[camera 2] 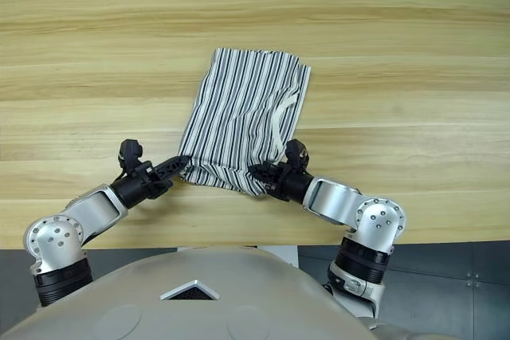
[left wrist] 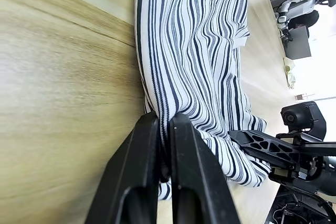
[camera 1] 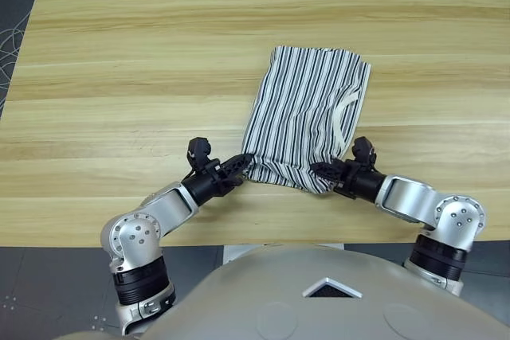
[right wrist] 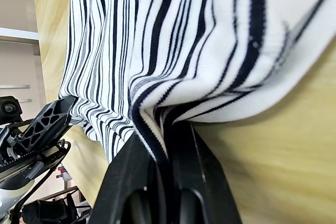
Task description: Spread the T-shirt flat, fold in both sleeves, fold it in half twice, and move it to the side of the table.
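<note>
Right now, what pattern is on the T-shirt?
The T-shirt is white with thin dark stripes; clearest in left wrist view.

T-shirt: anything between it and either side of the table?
Nothing visible does. The left gripper and right gripper are each shut on the near edge of the T-shirt, which lies on the wooden table.

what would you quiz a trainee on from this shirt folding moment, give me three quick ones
1. Fill in: the T-shirt lying on the table is patterned with dark and white ___.
2. Choose: the left end effector and right end effector hold the T-shirt at A) the far edge, B) the two corners of the edge nearest the robot, C) the collar.
3. True or false: the left end effector is open and clear of the cloth.

Key: 1 stripes; 2 B; 3 false, it is shut on the cloth.
</note>
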Controlling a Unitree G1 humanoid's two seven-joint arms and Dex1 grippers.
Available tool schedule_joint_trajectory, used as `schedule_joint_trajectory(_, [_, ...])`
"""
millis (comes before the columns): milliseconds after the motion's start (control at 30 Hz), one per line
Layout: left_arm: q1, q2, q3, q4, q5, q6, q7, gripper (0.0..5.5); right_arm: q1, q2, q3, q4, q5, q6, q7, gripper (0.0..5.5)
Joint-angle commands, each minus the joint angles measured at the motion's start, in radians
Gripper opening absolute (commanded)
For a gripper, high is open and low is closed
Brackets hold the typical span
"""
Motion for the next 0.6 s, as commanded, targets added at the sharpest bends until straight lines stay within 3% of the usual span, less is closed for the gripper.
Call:
schedule_joint_trajectory(33, [-0.015, 0.029, 0.008, -0.005, -0.02, 0.028, 0.013, 0.11, 0.006, 0.022, 0.029, 0.09, -0.169, -0.032, -0.117, 0.11])
schedule_joint_trajectory(267, [-0.022, 0.09, 0.056, -0.018, -0.071, 0.08, 0.012, 0.11, -0.03, 0.099, 0.06, 0.085, -0.208, -0.09, -0.121, 0.1])
schedule_joint_trajectory(600, [0.043, 0.088, 0.068, -0.08, -0.131, 0.094, 0.042, 0.11, 0.026, 0.073, 0.062, 0.004, -0.168, -0.037, -0.095, 0.1])
